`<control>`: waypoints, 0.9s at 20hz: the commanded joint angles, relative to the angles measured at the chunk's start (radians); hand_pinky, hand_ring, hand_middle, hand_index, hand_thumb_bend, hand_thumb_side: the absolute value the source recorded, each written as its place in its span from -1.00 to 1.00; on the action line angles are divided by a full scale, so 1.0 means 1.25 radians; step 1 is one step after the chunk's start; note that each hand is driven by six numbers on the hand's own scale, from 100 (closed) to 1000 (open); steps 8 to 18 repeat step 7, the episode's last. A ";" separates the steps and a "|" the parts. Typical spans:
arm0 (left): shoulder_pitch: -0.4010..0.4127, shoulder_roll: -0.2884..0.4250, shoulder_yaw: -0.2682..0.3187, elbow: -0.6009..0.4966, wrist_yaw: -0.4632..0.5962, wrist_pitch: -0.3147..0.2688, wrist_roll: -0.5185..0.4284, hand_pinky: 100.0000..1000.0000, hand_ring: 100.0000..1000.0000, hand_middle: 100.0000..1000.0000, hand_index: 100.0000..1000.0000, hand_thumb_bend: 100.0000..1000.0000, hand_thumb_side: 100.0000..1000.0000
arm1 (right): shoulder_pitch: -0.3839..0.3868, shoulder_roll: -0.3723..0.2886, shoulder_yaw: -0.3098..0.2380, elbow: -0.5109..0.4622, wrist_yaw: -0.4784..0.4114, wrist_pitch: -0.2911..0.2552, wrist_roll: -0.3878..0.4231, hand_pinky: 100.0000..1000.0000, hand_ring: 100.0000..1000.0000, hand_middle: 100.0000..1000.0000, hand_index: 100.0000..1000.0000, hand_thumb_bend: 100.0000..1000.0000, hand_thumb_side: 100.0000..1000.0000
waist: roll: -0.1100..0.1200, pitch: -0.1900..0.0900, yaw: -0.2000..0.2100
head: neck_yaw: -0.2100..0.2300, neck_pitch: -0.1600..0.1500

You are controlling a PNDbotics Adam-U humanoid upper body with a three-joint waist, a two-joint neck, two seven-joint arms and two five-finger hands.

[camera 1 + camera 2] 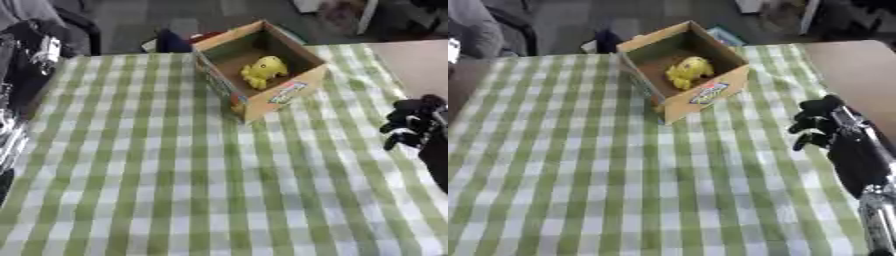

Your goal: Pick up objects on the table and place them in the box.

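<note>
Yellow toy [688, 70] lying inside the open cardboard box [702, 95] on the green-checked surface [623, 190]; right-eye view alone shows the right robot hand's [820, 122] forearm, fingers curled, holding nothing.

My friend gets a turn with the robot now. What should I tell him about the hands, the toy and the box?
Right hand: fingers curled, holding nothing, over the right side of the green-and-white checked tablecloth.
Left hand: partly in view at the far left edge.
Open brown cardboard box: stands at the far middle of the table.
Yellow soft toy: already lies inside the box.
Done: that toy is in.
Left: no other loose object shows on the cloth, so check the table's edges before stopping.
</note>
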 commanded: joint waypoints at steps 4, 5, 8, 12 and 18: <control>0.056 -0.077 0.036 -0.060 0.041 0.016 0.028 -0.01 -0.18 -0.13 0.06 -1.00 0.38 | 0.001 -0.010 -0.012 -0.018 -0.006 -0.006 -0.010 -0.34 0.04 0.02 0.33 -1.00 0.38 | -0.008 -0.008 0.027 | 0.019 0.006; 0.065 -0.092 0.038 -0.054 0.046 0.021 0.030 -0.02 -0.19 -0.14 0.06 -1.00 0.41 | 0.003 -0.009 -0.012 -0.019 -0.006 -0.006 -0.011 -0.34 0.04 0.02 0.33 -1.00 0.38 | -0.009 -0.006 0.030 | 0.021 0.002; 0.076 -0.113 0.038 -0.046 0.057 0.025 0.032 -0.02 -0.19 -0.14 0.07 -1.00 0.45 | 0.006 -0.008 -0.012 -0.024 -0.008 -0.006 -0.011 -0.33 0.04 0.02 0.33 -1.00 0.37 | -0.011 -0.005 0.032 | 0.023 -0.003; 0.076 -0.113 0.038 -0.046 0.057 0.025 0.032 -0.02 -0.19 -0.14 0.07 -1.00 0.45 | 0.006 -0.008 -0.012 -0.024 -0.008 -0.006 -0.011 -0.33 0.04 0.02 0.33 -1.00 0.37 | -0.011 -0.005 0.032 | 0.023 -0.003; 0.076 -0.113 0.038 -0.046 0.057 0.025 0.032 -0.02 -0.19 -0.14 0.07 -1.00 0.45 | 0.006 -0.008 -0.012 -0.024 -0.008 -0.006 -0.011 -0.33 0.04 0.02 0.33 -1.00 0.37 | -0.011 -0.005 0.032 | 0.023 -0.003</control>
